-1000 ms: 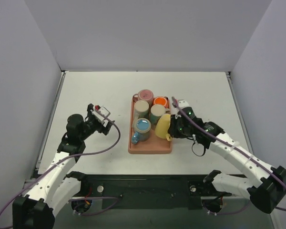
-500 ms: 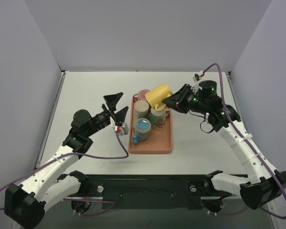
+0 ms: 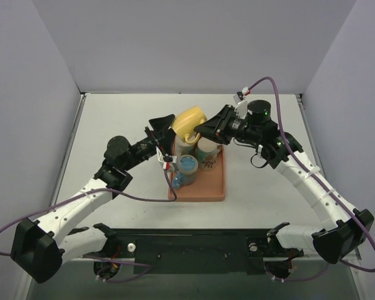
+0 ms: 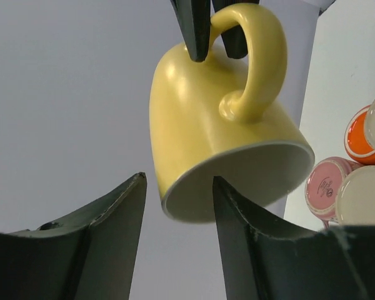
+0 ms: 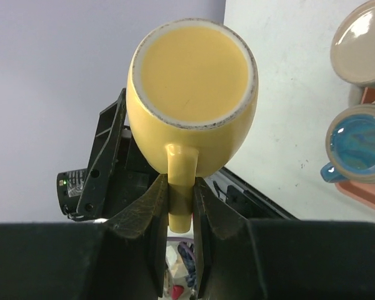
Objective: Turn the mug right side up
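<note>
Right wrist view is showing the right gripper (image 5: 180, 187) pinching the handle of the mug (image 5: 194, 94), which is hanging tilted above the tray (image 3: 216, 187); the left gripper (image 4: 178, 187) is standing spread wide near its rim.

No readable text, brand or number anywhere. Closest thing: the pink mug (image 4: 325, 186), on the side toward the far edge of the counter, has a small dark printed mark on its pink face in the left wrist view, too small and blurred to make out. The pale mug (image 3: 207, 152) near the middle of the counter has tiny dark marks on its side in the top view, also illegible.
</note>
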Tool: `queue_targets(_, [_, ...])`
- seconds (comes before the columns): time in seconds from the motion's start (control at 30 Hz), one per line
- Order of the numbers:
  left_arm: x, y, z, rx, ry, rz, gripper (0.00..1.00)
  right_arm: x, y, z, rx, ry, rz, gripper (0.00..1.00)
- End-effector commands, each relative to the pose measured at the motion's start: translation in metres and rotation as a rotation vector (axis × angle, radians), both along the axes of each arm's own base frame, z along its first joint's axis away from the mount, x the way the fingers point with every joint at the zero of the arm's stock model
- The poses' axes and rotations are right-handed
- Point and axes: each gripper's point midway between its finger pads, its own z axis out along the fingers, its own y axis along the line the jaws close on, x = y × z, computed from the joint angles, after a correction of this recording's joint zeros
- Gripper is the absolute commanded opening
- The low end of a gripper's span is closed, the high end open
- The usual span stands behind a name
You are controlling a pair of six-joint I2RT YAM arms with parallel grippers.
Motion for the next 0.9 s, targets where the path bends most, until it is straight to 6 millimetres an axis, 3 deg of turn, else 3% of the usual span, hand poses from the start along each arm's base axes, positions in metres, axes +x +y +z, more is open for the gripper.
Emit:
queue_targets(0.0, [0.001,-0.004,0.035,-0.042,-0.086,0.008,0.44,-0.011,0.020,0.063,0.135,-0.158,0.098,0.00])
queue_targets(0.03, [0.003,-0.004,0.033,-0.037,-0.080,0.011,0.39,-0.013,0.023,0.062,0.135,-0.157,0.112,0.00])
queue_targets(0.13, [0.002,-0.004,0.033,-0.026,-0.096,0.013,0.00,-0.014,0.027,0.063,0.139,-0.158,0.130,0.00])
queue_targets(0.27, [-0.003,0.000,0.024,-0.022,-0.057,0.012,0.00,-0.007,0.022,0.050,0.105,-0.128,0.096,0.00])
queue_targets(0.37, [0.006,0.011,0.012,-0.034,0.125,0.081,0.00,0.006,-0.003,0.032,0.015,-0.113,0.006,0.24])
queue_targets(0.47, [0.013,0.022,0.010,-0.046,0.286,0.152,0.00,0.016,-0.026,0.026,-0.083,-0.156,-0.082,0.33])
queue_targets(0.53, [0.012,0.028,-0.003,-0.015,0.358,0.181,0.00,0.020,-0.029,0.023,-0.109,-0.166,-0.097,0.32])
queue_targets(0.6, [0.010,0.031,0.000,-0.035,0.349,0.182,0.00,0.027,-0.024,0.018,-0.094,-0.146,-0.102,0.25])
queue_targets(0.67, [0.010,0.027,0.007,-0.079,0.330,0.171,0.00,0.032,-0.017,0.011,-0.067,-0.113,-0.093,0.26])
queue_targets(0.73, [0.018,0.028,0.000,-0.081,0.399,0.207,0.00,0.036,-0.019,0.006,-0.076,-0.101,-0.096,0.27])
queue_targets(0.83, [0.041,0.047,-0.027,-0.074,0.591,0.339,0.00,0.037,-0.029,0.009,-0.110,-0.118,-0.130,0.29])
queue_targets(0.87, [0.049,0.066,-0.030,-0.101,0.659,0.395,0.00,0.035,-0.034,0.012,-0.123,-0.139,-0.133,0.30])
